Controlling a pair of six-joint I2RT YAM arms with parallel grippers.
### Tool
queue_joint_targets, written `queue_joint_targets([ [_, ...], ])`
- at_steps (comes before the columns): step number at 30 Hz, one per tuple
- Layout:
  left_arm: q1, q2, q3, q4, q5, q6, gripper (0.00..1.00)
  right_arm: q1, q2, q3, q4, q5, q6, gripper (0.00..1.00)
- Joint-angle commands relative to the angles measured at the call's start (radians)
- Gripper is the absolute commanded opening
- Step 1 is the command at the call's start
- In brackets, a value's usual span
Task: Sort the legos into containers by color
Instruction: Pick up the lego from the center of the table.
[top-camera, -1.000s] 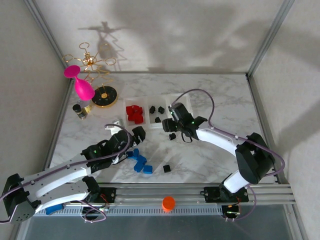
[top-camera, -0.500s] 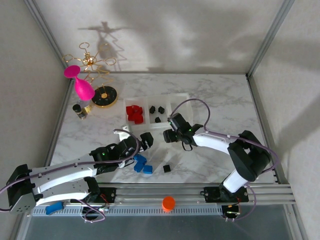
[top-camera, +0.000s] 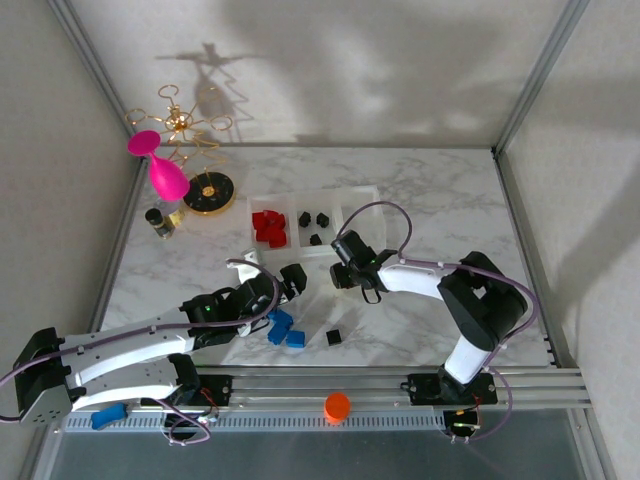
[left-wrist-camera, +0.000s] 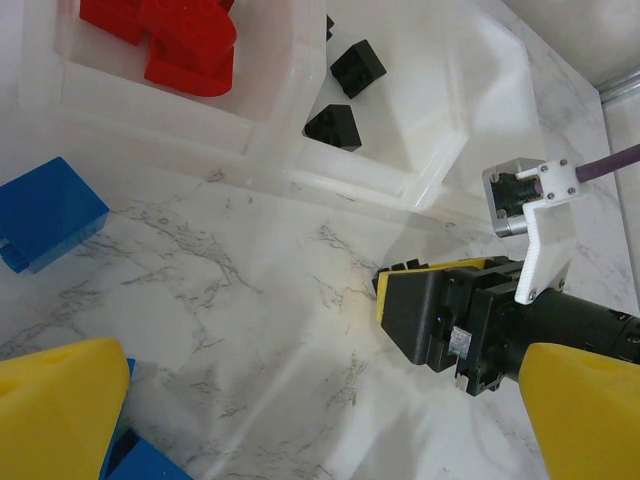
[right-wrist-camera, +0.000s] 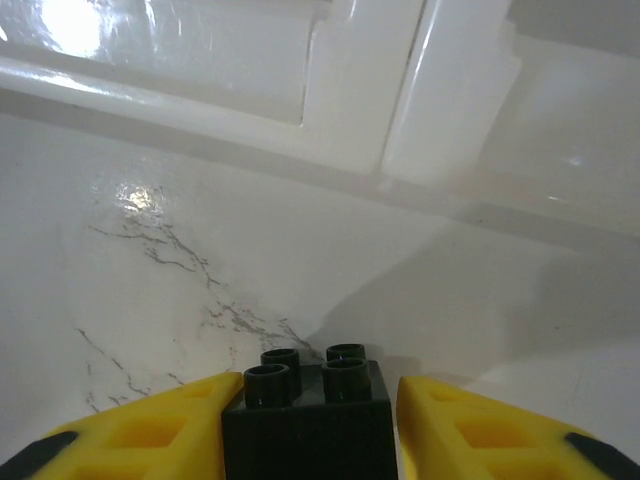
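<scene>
Nearest the arm bases, small blue plastic bricks (top-camera: 281, 328) lie loose on the marbled table (top-camera: 420, 200), with the left gripper (top-camera: 288, 282) over them, its fingers spread wide and empty. Beyond, the right gripper (top-camera: 338, 274) closes on a black studded brick (right-wrist-camera: 305, 425) just short of the clear white-rimmed bins (left-wrist-camera: 268, 118). Red bricks (top-camera: 267, 227) and black ones (top-camera: 315, 222) sit in neighbouring compartments.

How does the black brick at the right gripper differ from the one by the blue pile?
The black brick sits studs-up between the right gripper's closing jaws, by the containers. The loose black brick lies free beside the blue bricks. Both are black and unsorted.
</scene>
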Motion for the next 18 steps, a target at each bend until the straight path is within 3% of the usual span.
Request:
queue_joint_targets([
  [1,-0.008,0.002,-0.008,-0.008,-0.045,-0.026,1.00,0.012,-0.002,0.027,-0.002,0.006,0.003,0.38],
  [11,-0.008,-0.031,0.002,-0.035,-0.082,-0.005,1.00,0.021,-0.097,0.094,-0.050,0.011,0.000,0.30],
  [18,0.012,-0.076,0.036,-0.102,-0.150,0.034,1.00,0.018,-0.022,0.238,-0.054,0.045,-0.005,0.29],
])
